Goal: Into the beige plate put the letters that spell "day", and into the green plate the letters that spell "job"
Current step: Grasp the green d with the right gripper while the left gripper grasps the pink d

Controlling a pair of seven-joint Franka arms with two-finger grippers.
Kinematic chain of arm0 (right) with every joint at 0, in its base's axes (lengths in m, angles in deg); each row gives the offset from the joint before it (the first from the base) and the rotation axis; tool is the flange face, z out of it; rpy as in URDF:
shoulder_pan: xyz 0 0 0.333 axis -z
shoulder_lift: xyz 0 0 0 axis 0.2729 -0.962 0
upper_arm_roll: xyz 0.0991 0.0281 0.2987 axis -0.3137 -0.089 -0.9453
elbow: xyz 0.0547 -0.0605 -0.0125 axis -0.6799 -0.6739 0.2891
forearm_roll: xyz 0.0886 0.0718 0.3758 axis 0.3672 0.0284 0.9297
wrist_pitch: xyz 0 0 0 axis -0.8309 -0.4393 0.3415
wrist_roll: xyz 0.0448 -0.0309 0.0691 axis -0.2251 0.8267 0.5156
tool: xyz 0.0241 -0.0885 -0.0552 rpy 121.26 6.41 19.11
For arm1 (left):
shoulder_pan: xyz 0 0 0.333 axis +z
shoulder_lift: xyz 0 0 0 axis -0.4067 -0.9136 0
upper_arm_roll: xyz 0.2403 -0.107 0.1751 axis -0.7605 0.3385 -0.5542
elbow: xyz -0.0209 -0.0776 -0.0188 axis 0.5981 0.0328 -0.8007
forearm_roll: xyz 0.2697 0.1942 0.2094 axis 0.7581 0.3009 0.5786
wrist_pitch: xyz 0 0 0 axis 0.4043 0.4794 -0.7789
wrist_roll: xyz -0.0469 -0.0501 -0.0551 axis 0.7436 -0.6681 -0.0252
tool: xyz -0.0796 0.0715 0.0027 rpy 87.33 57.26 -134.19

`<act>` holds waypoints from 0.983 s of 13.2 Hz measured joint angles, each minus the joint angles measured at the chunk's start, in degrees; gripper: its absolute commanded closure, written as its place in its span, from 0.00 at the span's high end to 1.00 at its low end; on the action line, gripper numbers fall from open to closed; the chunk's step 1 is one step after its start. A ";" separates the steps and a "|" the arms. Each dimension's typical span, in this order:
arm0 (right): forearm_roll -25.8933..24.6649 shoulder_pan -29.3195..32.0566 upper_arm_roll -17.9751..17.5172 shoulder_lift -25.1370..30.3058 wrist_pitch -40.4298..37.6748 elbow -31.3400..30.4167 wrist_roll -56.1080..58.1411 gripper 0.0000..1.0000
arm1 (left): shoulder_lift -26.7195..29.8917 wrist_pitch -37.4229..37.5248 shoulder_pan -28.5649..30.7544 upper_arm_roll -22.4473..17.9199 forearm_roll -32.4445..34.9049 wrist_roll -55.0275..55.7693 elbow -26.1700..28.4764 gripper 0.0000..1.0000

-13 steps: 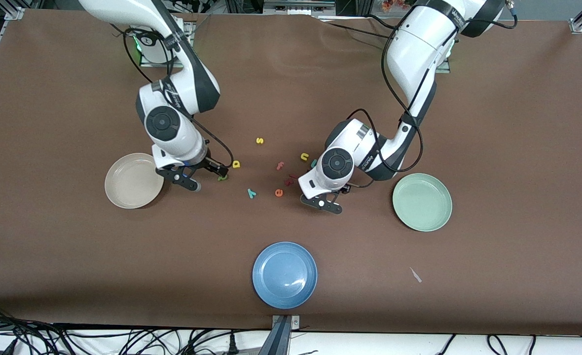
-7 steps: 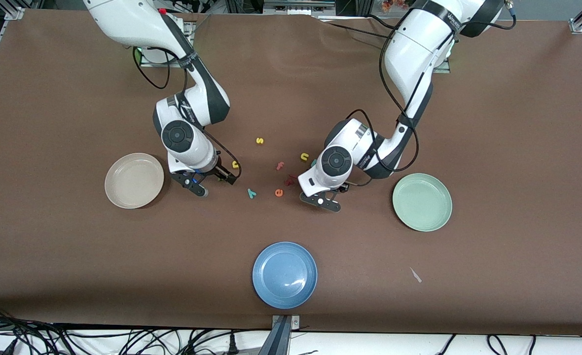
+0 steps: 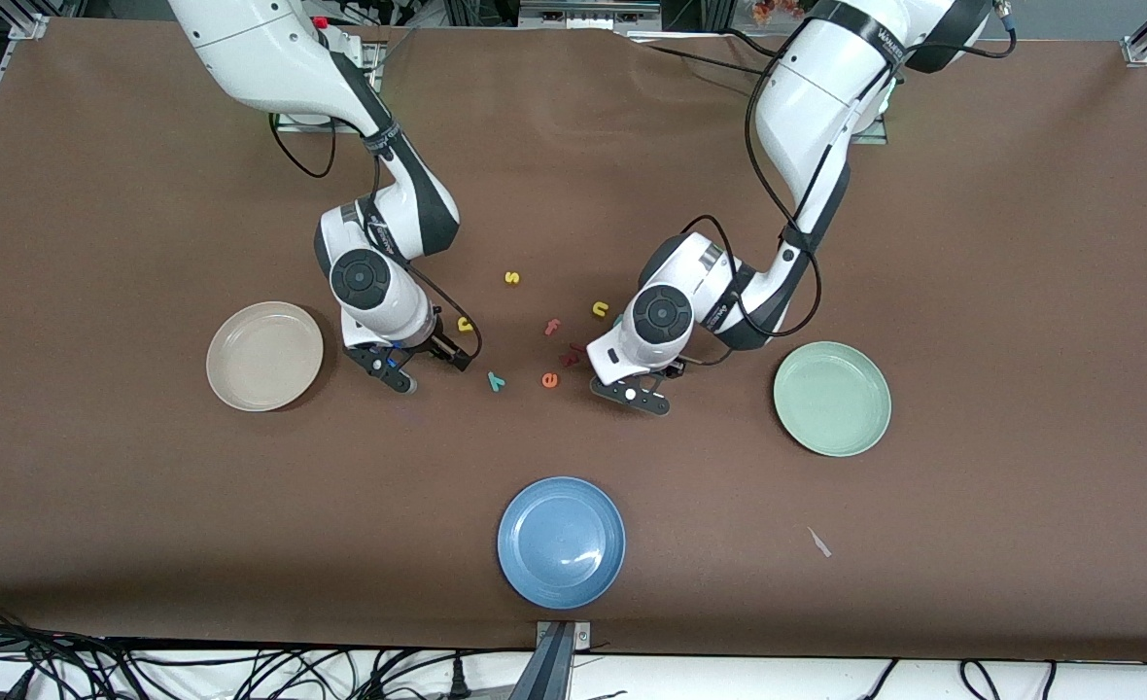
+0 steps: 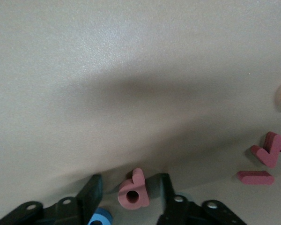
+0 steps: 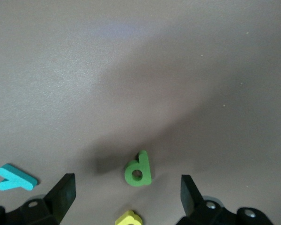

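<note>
My left gripper (image 3: 666, 387) is down at the table beside the letter cluster. A salmon-red bowl-and-stem letter (image 4: 133, 192) lies flat between its fingers (image 4: 91, 194), with a gap on each side. A blue ring "o" (image 4: 99, 219) lies by one finger. My right gripper (image 3: 433, 372) stands wide open low over a green "d" (image 5: 138, 169), with a yellow bowl-and-stem letter (image 5: 128, 219) close by and a teal "y" (image 5: 16, 178) outside one finger. The beige plate (image 3: 264, 356) and the green plate (image 3: 832, 398) hold nothing.
An orange "e" (image 3: 549, 380), a pink "f" (image 3: 552, 327), yellow "s" (image 3: 511, 277) and "n" (image 3: 600, 309), and dark red pieces (image 4: 270, 149) lie mid-table. A blue plate (image 3: 561, 542) sits nearer the front camera.
My right arm has shifted away from the beige plate toward the letters, so the green "d" now lies between its fingers. My left gripper's jaws have narrowed around the salmon-red letter.
</note>
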 measured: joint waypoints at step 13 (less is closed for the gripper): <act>0.00 0.01 -0.11 -0.48 3.92 -1.83 0.08 0.02 | 5.69 6.65 4.46 -1.29 0.02 -4.02 -1.15 0.00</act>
